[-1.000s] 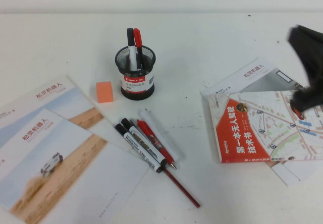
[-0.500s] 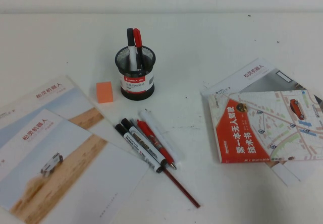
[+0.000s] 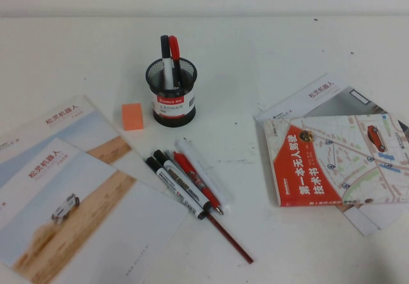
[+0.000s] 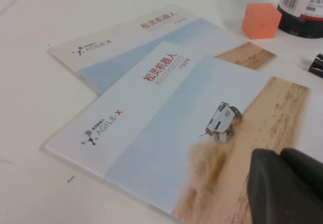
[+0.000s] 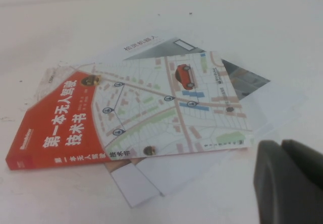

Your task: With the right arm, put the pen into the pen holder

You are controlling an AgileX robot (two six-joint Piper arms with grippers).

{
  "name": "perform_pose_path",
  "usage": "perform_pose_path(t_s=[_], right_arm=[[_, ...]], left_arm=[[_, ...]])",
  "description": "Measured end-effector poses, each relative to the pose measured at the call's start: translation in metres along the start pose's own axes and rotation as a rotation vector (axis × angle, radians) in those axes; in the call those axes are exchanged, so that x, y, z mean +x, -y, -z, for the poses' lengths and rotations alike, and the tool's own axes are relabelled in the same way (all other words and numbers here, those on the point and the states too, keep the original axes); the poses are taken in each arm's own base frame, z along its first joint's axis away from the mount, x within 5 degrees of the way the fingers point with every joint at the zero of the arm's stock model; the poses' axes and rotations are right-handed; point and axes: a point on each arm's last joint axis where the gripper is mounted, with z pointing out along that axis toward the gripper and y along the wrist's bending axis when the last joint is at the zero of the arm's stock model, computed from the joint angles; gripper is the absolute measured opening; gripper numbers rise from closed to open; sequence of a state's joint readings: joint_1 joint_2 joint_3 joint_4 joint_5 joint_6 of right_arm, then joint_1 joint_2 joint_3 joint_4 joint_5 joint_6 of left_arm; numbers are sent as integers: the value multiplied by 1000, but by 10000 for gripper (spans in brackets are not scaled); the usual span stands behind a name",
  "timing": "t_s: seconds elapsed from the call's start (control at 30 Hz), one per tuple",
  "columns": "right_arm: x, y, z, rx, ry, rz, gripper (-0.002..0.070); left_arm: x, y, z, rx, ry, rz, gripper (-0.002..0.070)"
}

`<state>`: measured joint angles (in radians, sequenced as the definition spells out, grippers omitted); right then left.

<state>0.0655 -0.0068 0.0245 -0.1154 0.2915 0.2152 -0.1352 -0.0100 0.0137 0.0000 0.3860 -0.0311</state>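
Observation:
The pen holder (image 3: 171, 92), a black mesh cup with a white label, stands upright at the table's middle back. Its base also shows in the left wrist view (image 4: 303, 7). The pen (image 3: 174, 48), with a red cap and a dark barrel, stands inside the holder beside a black-capped marker (image 3: 165, 50). Neither arm shows in the high view. My right gripper (image 5: 280, 148) is shut and empty, low over the table near the orange book (image 5: 60, 128). My left gripper (image 4: 280, 156) is shut and empty above the brochures (image 4: 166, 118).
Two black markers (image 3: 176, 183), a thicker red pen (image 3: 197, 181), a white pen (image 3: 195, 159) and a dark-red pencil (image 3: 230, 239) lie in front of the holder. An orange eraser (image 3: 132, 116) sits to the holder's left. Brochures (image 3: 64, 194) lie at the left, a book (image 3: 339, 159) on papers at the right.
The right arm, seen at the right edge of the high view one second ago, has withdrawn out of that view. Nothing on the table has moved.

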Motion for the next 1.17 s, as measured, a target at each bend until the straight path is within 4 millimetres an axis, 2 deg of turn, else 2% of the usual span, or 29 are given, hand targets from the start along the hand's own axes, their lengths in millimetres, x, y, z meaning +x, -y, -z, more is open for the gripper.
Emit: perform_pose_path(t_s=[1.17], right_arm=[[5,-3,0,-32,-52,2,-19]], left_arm=[[0,0,0,0,0,0,-1]])
